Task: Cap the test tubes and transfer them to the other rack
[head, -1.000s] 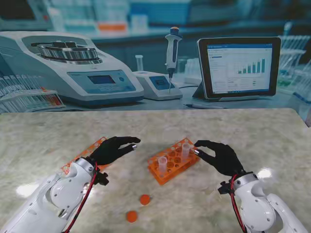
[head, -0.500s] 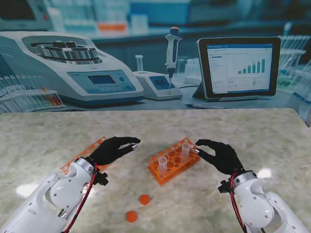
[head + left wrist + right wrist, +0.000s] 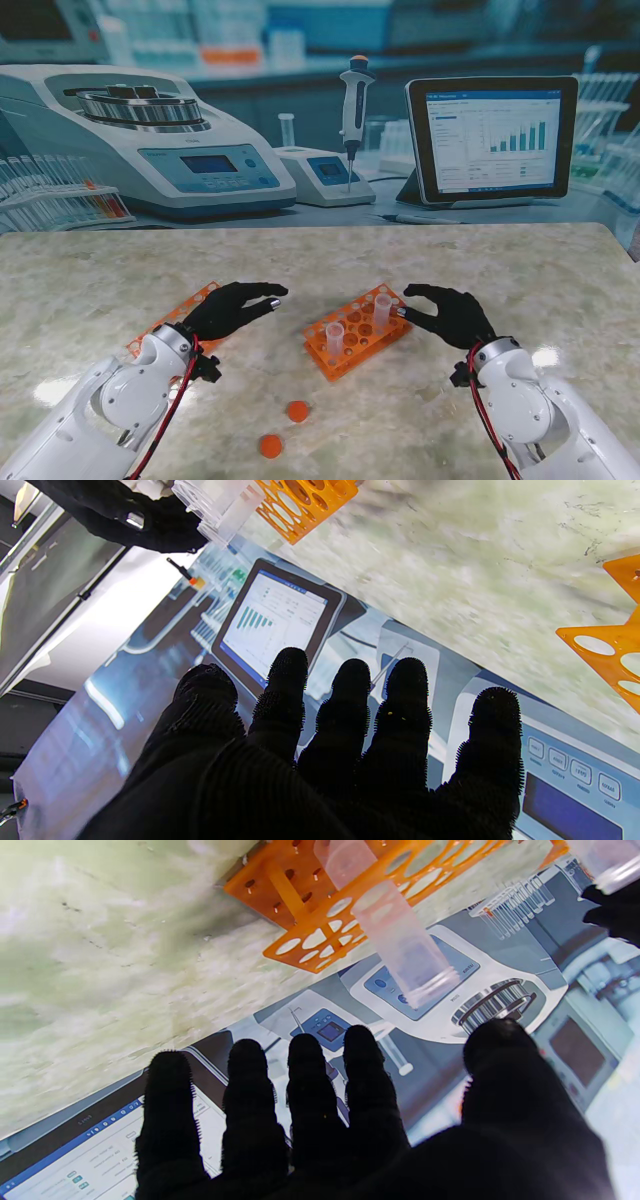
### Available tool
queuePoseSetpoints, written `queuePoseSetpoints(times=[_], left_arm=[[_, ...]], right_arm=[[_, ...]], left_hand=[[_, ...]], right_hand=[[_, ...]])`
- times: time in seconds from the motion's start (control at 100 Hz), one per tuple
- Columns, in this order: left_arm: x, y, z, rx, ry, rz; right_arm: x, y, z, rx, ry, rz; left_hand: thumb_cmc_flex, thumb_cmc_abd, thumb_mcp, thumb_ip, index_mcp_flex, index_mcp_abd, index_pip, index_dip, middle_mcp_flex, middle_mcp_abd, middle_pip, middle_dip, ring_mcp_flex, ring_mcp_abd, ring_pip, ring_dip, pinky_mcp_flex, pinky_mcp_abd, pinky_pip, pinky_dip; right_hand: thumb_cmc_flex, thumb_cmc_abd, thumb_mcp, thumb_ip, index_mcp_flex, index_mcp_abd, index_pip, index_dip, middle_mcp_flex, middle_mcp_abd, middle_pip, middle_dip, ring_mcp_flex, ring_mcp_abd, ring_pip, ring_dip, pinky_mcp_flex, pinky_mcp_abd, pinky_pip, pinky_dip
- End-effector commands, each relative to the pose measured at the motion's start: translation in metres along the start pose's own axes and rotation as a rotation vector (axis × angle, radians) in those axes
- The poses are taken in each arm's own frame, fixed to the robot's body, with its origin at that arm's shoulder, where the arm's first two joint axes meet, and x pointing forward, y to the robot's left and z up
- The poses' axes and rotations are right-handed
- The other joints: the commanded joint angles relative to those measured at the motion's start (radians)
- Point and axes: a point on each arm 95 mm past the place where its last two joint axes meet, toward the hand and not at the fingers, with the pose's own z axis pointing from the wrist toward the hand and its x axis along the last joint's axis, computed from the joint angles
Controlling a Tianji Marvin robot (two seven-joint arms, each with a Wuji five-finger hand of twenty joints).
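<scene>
An orange rack (image 3: 358,338) (image 3: 320,915) (image 3: 305,500) stands mid-table with two clear uncapped tubes, one nearer to me (image 3: 334,338) and one farther (image 3: 382,310) (image 3: 400,940). A second orange rack (image 3: 178,320) (image 3: 610,650) lies at the left, partly under my left hand (image 3: 235,305) (image 3: 350,720), which hovers open and holds nothing. My right hand (image 3: 452,315) (image 3: 320,1100) is open just right of the tube rack, its fingertips close to the farther tube without touching it. Two orange caps (image 3: 298,411) (image 3: 271,446) lie loose nearer to me.
Beyond the marble table's far edge is a lab backdrop with a centrifuge (image 3: 150,140), a pipette (image 3: 354,100) and a tablet (image 3: 492,140). Bare tabletop (image 3: 520,270) extends to the right and far side.
My right hand and wrist have crept a little farther from me, toward the rack's right end. The left hand has hardly moved.
</scene>
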Motion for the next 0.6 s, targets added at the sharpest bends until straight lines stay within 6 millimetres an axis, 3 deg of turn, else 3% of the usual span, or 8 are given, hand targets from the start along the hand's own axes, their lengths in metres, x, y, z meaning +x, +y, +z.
queuePoseSetpoints(times=[0.0, 0.26, 0.59], left_arm=[[0.0, 0.0, -0.001, -0.006, 0.001, 0.002], [0.0, 0.0, -0.002, -0.007, 0.005, 0.004], [0.001, 0.0, -0.003, -0.012, 0.01, 0.008]], right_arm=[[-0.005, -0.003, 0.004, 0.013, -0.014, -0.012], [-0.015, -0.006, 0.021, 0.055, -0.042, -0.059], [-0.021, -0.009, 0.038, 0.061, -0.037, -0.113]], left_hand=[[-0.019, 0.04, -0.018, -0.011, -0.011, 0.0, -0.017, -0.007, -0.015, -0.005, -0.002, -0.013, -0.03, -0.023, -0.01, -0.007, -0.016, -0.019, -0.04, -0.03], [-0.019, 0.04, -0.018, -0.011, -0.009, -0.001, -0.016, -0.007, -0.015, -0.005, -0.002, -0.013, -0.03, -0.023, -0.01, -0.007, -0.016, -0.02, -0.042, -0.027], [-0.02, 0.04, -0.018, -0.011, -0.009, -0.004, -0.016, -0.006, -0.014, -0.007, -0.001, -0.012, -0.028, -0.023, -0.009, -0.006, -0.017, -0.019, -0.043, -0.023]], right_hand=[[-0.057, -0.035, 0.084, 0.008, -0.042, 0.017, -0.025, -0.031, -0.038, 0.014, -0.015, -0.031, -0.025, -0.01, -0.012, -0.032, -0.018, -0.018, -0.022, -0.018], [-0.093, -0.077, 0.114, 0.002, -0.065, 0.031, -0.038, -0.044, -0.078, 0.022, -0.036, -0.057, -0.066, -0.002, -0.031, -0.052, -0.036, -0.022, -0.042, -0.029], [-0.148, -0.142, 0.189, -0.014, -0.08, 0.055, -0.053, -0.067, -0.109, 0.041, -0.042, -0.104, -0.121, 0.008, -0.047, -0.109, -0.085, -0.02, -0.108, -0.107]])
